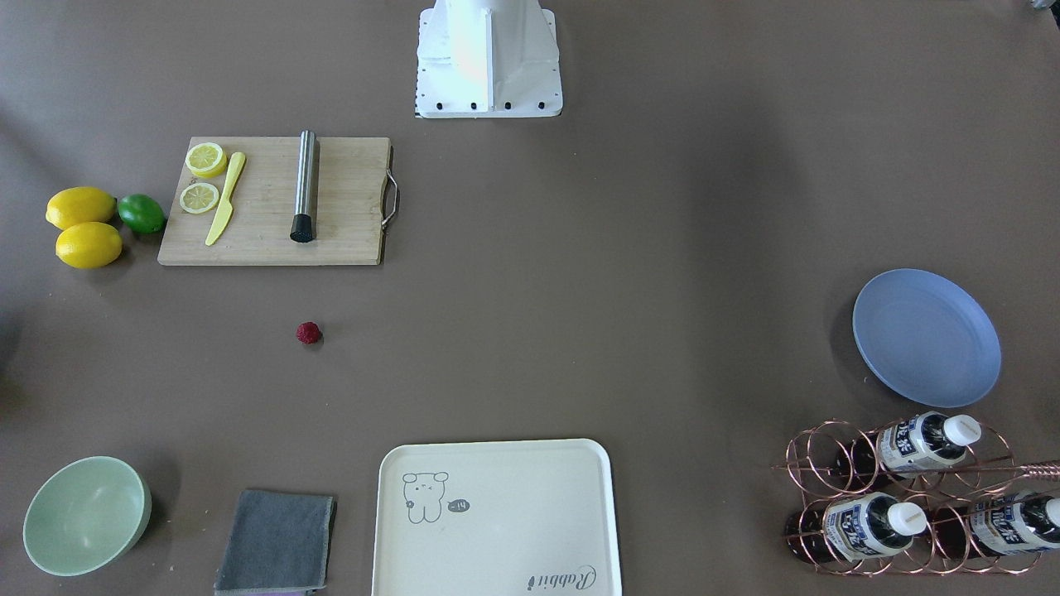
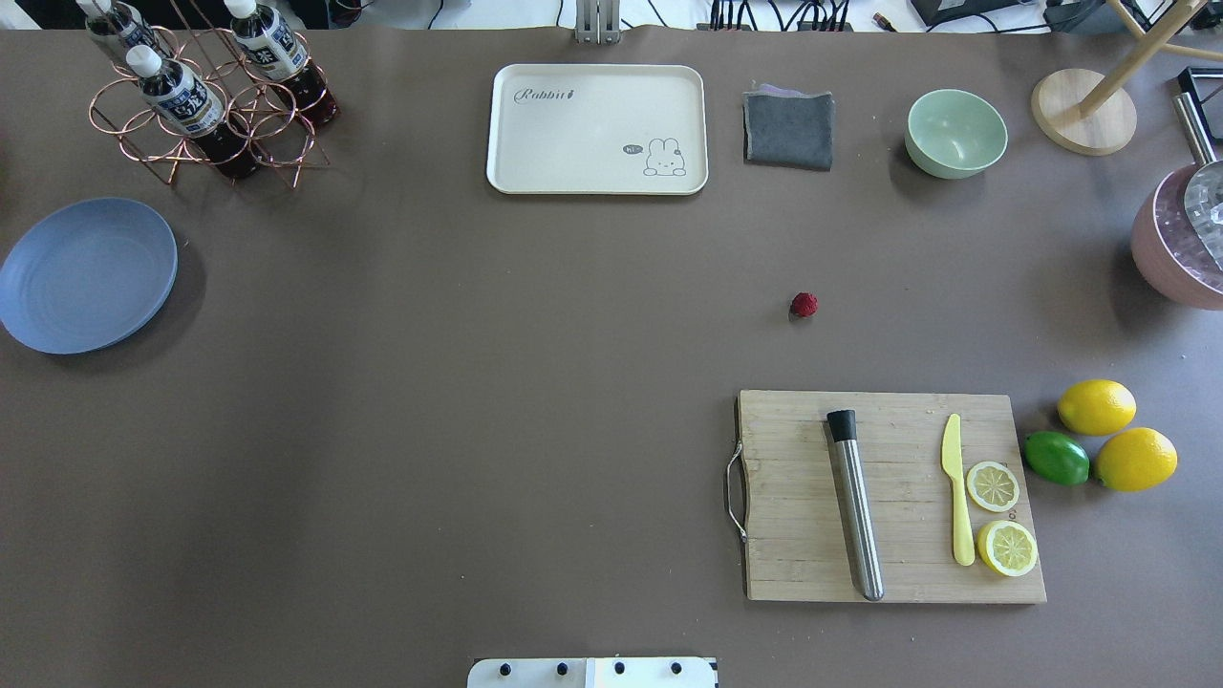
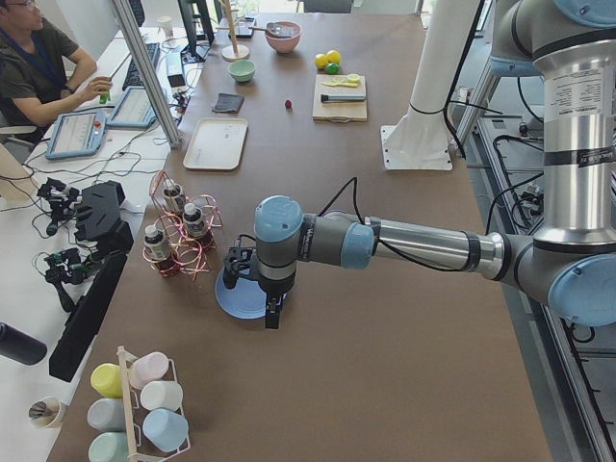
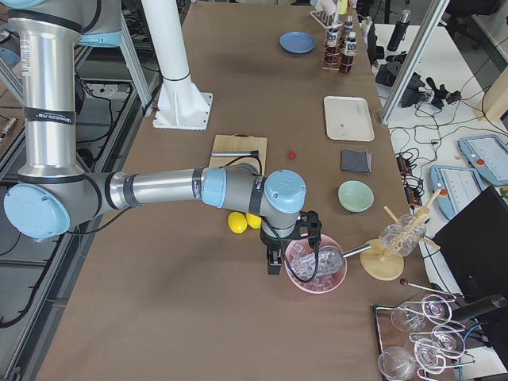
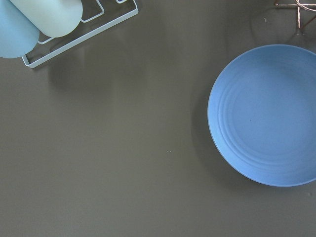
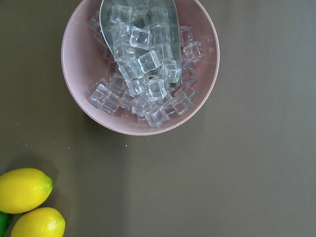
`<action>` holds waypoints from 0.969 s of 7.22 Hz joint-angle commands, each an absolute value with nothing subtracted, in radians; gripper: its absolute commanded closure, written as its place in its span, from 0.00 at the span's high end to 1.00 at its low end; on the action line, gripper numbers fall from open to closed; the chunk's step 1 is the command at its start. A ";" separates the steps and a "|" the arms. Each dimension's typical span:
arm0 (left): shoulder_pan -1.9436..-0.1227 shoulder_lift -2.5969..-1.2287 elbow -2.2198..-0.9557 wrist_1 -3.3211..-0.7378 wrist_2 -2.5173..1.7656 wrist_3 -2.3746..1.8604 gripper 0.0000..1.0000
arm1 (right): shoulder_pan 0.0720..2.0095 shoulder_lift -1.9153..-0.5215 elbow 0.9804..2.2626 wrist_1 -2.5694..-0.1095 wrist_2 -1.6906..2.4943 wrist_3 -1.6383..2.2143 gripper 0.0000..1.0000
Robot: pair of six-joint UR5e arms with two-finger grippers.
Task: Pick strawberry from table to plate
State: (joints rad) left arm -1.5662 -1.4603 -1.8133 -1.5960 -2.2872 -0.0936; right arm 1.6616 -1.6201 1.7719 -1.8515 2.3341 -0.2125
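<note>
Sitting well apart: one strawberry [image 1: 309,333], one plate [image 1: 927,337].

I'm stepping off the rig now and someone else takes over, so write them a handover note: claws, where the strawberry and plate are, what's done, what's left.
Left claw: above the table by the plate; open or shut cannot be told.
Right claw: next to the pink ice bowl; state equally unclear.
Strawberry: on bare table in the robot's right half, between the cutting board and the cream tray, untouched.
Plate: far left, empty.
Done: nothing.
Left: grasp the strawberry, carry it across, set it on the plate.
</note>
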 commanded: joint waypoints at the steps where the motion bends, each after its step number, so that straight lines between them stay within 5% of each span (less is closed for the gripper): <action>1: -1.566 -1.453 -1.815 -1.623 -2.290 -0.094 0.98 | 1.661 -1.620 1.772 -1.852 2.335 -0.213 1.00; 7: -1.569 -1.425 -1.807 -1.655 -2.301 -0.097 0.97 | 1.657 -1.620 1.778 -1.852 2.339 -0.213 1.00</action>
State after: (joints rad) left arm -1.5680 -1.4301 -1.8075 -1.6561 -2.2957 -0.0960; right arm 1.6574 -1.6207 1.7763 -1.8515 2.3387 -0.2132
